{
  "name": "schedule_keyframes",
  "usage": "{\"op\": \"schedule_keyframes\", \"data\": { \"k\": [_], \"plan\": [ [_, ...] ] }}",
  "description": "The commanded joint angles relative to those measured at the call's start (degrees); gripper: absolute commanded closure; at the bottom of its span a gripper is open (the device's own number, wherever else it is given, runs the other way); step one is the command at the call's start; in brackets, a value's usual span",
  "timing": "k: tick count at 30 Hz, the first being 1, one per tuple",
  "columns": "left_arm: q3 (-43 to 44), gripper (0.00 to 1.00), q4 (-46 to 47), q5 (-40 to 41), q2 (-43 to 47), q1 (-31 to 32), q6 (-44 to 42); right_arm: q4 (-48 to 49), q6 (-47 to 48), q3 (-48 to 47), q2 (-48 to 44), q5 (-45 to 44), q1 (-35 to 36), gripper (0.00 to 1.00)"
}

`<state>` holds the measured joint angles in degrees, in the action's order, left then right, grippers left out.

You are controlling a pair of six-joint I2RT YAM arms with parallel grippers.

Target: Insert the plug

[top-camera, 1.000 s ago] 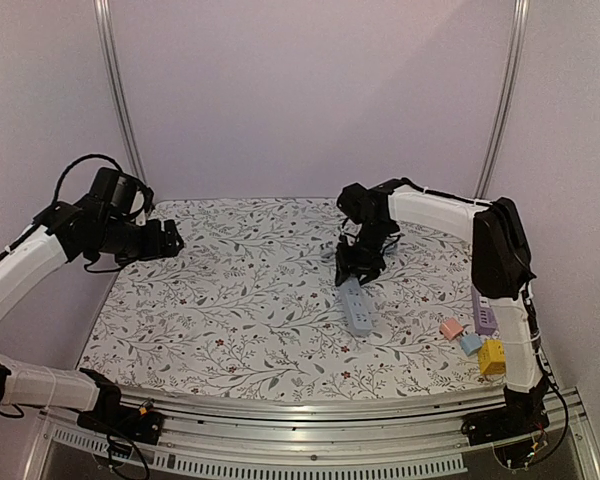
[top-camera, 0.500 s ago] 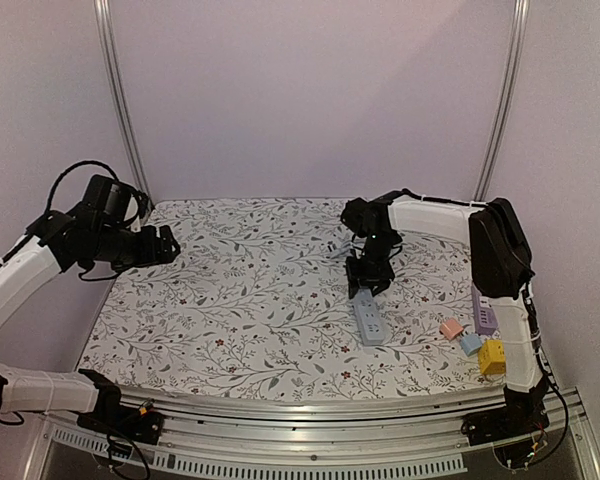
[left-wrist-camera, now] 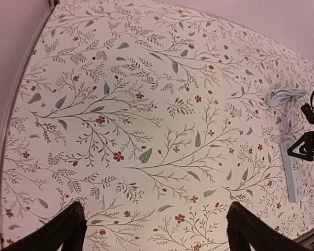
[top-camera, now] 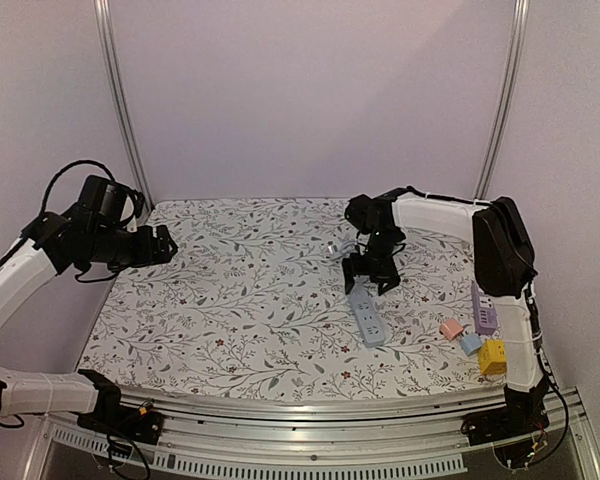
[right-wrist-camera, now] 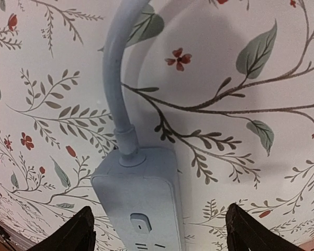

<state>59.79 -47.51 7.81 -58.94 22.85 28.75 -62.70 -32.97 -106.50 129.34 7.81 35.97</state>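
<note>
Your right gripper (top-camera: 369,284) sits low over the cable end of the grey power strip (top-camera: 366,318), jaws wide w/ nothing held. In the right wrist view the right gripper (right-wrist-camera: 159,232) straddles that end: a finger on each side, both clear of the casing, and the strip (right-wrist-camera: 141,204) is narrower than the gap. The strip's cable (right-wrist-camera: 118,68) runs up and away from its end cap. The strip lies flat on the floral cloth (top-camera: 240,300), right of centre, long axis angled toward the near edge.

Your plugs are well apart from the strip, near the right arm's base: pink plug (top-camera: 451,328), blue plug (top-camera: 469,343) and yellow plug (top-camera: 492,356) clustered together, w/ a purple piece (top-camera: 484,310) just behind them.

Your left gripper (top-camera: 165,245) hangs above the cloth's far-left corner, also spread wide and empty. The left wrist view shows its fingers (left-wrist-camera: 63,232) far apart, strip (left-wrist-camera: 293,172) off at the right edge, coiled cable (left-wrist-camera: 285,95) beyond it.
</note>
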Motion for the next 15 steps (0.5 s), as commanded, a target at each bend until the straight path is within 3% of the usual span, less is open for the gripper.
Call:
{"op": "schedule_keyframes", "data": {
  "k": [1, 5, 15],
  "plan": [
    [0.66, 0.05, -0.95, 0.93, 1.04, 0.45, -1.14, -0.98, -0.40, 0.92, -6.05, -1.61, -0.82, 0.13],
    [2.98, 0.01, -2.32, 4.95, 1.77, 0.49, -2.79, -1.68, -0.43, 3.65, -10.61, -3.47, -1.02, 0.08],
    [6.75, 0.01, -5.36, 9.77, 2.89, 0.35, -3.53, -2.30, -0.49, 15.64, -24.52, -7.51, -1.38, 0.04]
  ]
}}
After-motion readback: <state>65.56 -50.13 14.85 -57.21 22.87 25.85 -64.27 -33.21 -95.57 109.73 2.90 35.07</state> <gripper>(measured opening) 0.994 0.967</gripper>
